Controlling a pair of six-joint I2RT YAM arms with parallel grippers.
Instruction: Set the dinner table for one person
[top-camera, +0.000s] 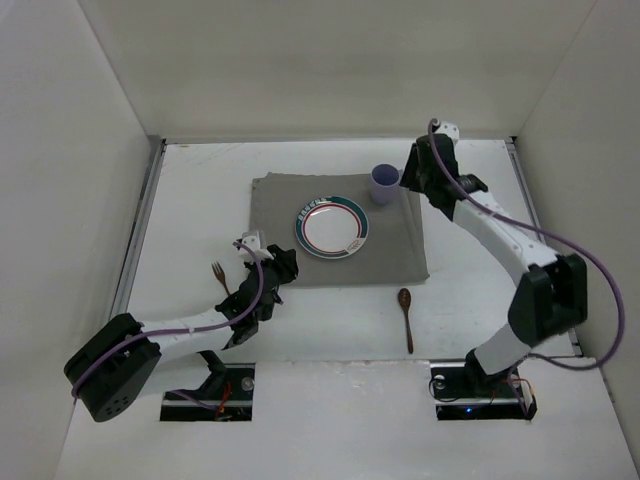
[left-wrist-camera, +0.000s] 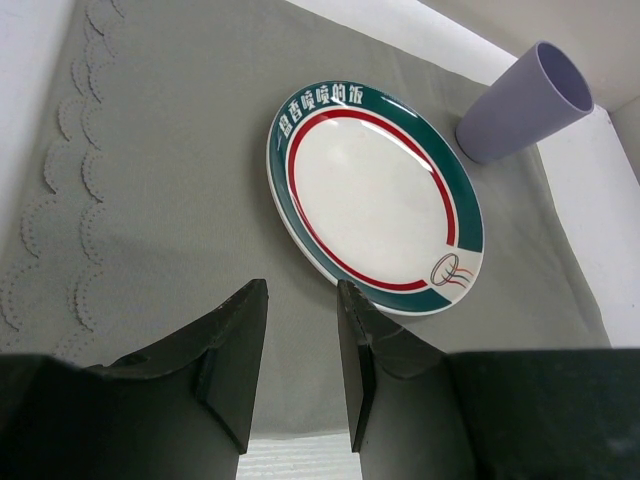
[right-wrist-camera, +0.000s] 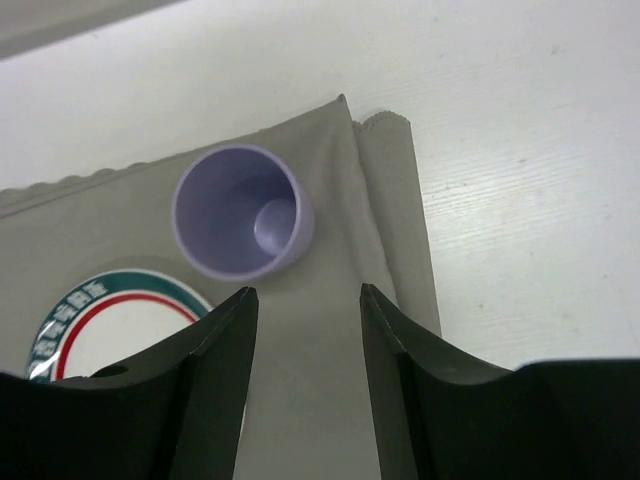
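The white dinner table (top-camera: 200, 190) carries a grey cloth mat (top-camera: 400, 250). On the mat lie a white plate with a green and red rim (top-camera: 333, 226) and an upright purple cup (top-camera: 384, 185) at the far right corner. My left gripper (top-camera: 284, 266) is open and empty over the mat's near left edge; its view shows the plate (left-wrist-camera: 375, 195) and cup (left-wrist-camera: 522, 105) ahead of the gripper (left-wrist-camera: 302, 290). My right gripper (top-camera: 409, 177) is open and empty, just right of the cup, above it in the right wrist view (right-wrist-camera: 240, 212), not touching.
A wooden fork (top-camera: 219, 276) lies on the table left of the mat, beside my left arm. A wooden spoon (top-camera: 406, 315) lies on the table near the mat's front right corner. White walls enclose the table; metal rails run along its sides.
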